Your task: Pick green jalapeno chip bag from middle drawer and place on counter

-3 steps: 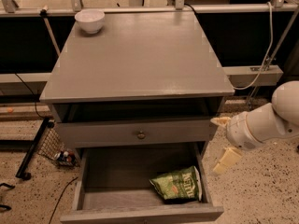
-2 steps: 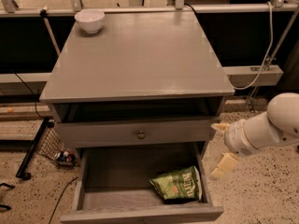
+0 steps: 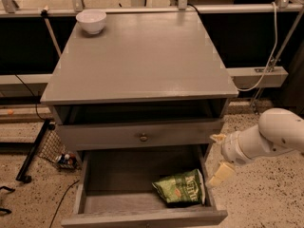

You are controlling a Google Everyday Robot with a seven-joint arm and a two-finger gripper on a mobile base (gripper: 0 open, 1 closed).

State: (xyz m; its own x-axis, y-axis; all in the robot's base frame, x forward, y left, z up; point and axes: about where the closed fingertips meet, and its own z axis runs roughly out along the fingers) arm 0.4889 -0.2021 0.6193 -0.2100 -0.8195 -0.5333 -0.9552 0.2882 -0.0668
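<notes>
Your counter (image 3: 142, 61) sits centre, with a bowl (image 3: 91, 21) on its back-left corner. Under the top there's an open gap, then the knob drawer (image 3: 142, 137), pushed in. Below that, the open drawer (image 3: 118, 172) is pulled out toward you. The chip bag (image 3: 183, 188) lies in it, front-right, close to the right wall. Your claw (image 3: 219, 156) is right of the cabinet, outside the open drawer, just beside its right wall, apart from the bag, fingers spread one above the other. A rail (image 3: 142, 9) runs behind the counter. A wire rack (image 3: 52, 146) sits on the floor left of the drawers.
</notes>
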